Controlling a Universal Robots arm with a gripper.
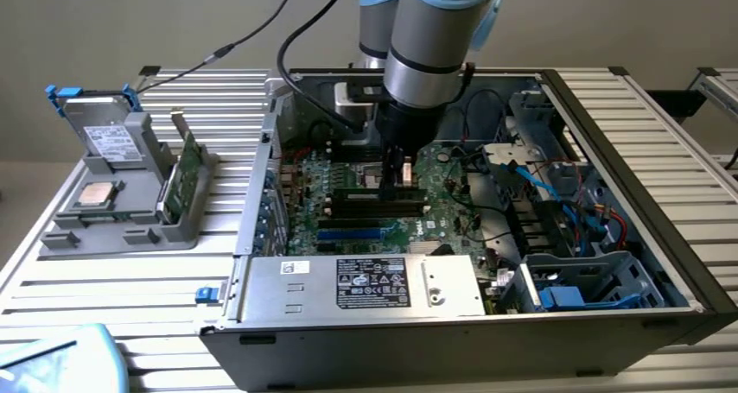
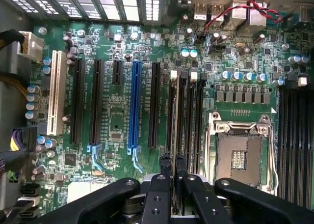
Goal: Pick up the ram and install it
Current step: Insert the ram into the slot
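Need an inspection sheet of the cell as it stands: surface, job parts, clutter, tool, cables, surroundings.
Surface: slatted aluminium table with an open PC case lying on it.
Job's things: ram seen edge-on, apparently between the tool's fingers, lined up with the memory slots on the motherboard; cannot tell whether it is seated.
Clutter: grey fixture tray at the exterior view's left, holding a drive caddy, a CPU and an upright green card.
Grippers: tool shut on the ram, down inside the case.
Cables: black cable running to the arm; red-and-black wires at the board's edge; blue cables in the case.
Surroundings: plain wall; another slatted aluminium rack at the exterior view's right edge, a blue object at its bottom left.
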